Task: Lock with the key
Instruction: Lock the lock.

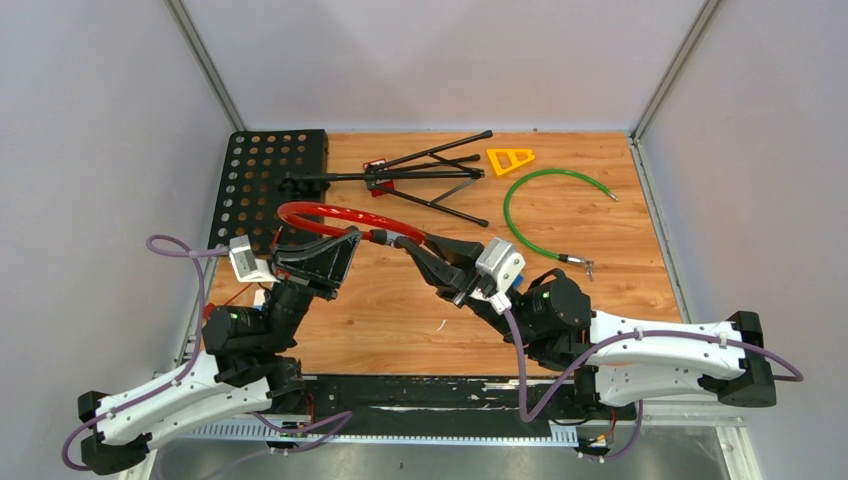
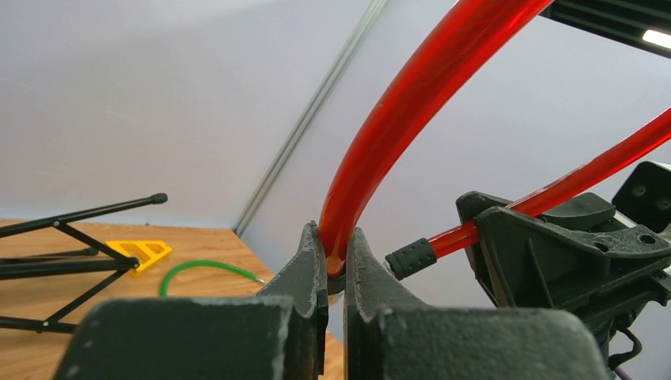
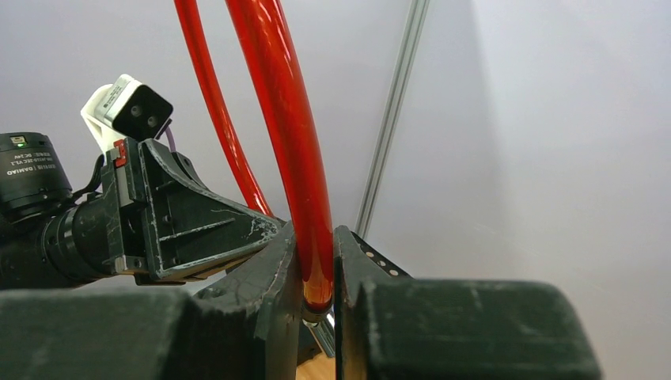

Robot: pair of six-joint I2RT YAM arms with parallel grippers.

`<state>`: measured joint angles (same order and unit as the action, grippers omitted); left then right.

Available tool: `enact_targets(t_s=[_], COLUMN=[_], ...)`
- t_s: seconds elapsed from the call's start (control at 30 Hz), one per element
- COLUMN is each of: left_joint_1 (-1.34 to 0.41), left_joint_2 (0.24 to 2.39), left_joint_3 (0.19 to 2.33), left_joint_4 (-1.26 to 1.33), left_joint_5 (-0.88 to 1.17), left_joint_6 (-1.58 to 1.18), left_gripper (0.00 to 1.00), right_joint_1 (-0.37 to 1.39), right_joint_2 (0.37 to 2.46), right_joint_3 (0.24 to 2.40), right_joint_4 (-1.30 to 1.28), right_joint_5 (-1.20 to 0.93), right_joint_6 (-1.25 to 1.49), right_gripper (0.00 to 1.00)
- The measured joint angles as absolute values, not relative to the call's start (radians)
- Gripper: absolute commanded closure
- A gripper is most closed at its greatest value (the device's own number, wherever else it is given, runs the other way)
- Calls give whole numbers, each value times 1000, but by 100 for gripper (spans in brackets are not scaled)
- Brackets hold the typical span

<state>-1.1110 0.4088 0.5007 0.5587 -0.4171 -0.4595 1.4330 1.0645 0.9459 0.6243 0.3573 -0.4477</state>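
Observation:
A red cable lock [image 1: 330,215] arches above the wooden table [image 1: 600,240], held up between both arms. My left gripper [image 1: 348,243] is shut on one stretch of the red cable [image 2: 372,142], which rises from between its fingers [image 2: 312,261]. My right gripper [image 1: 408,245] is shut on the other stretch of the cable [image 3: 293,142], close to its end. A black knurled end piece [image 2: 411,257] sticks out of the right gripper [image 2: 546,245] toward the left one. The two grippers' tips stand close together. I cannot make out the key in any view.
A black perforated board [image 1: 262,175] lies at the back left, with a folded black stand [image 1: 420,172] beside it and a small red item [image 1: 377,166] under the stand. A yellow triangle [image 1: 510,158] and a green cable [image 1: 535,215] lie at the back right.

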Motion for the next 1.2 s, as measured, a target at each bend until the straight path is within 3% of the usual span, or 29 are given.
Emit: enact_targets(t_s=[1.2], left_joint_1=[-1111], left_joint_2=[411], left_joint_3=[501], left_joint_4=[559], left_joint_5=[-404], left_joint_6=[-467], left_gripper=[100], right_joint_1=[1433], right_joint_2=[1081], right_joint_3=[941], right_joint_4=[634], right_joint_5=[382], right_joint_6=[-447], right_gripper=[100])
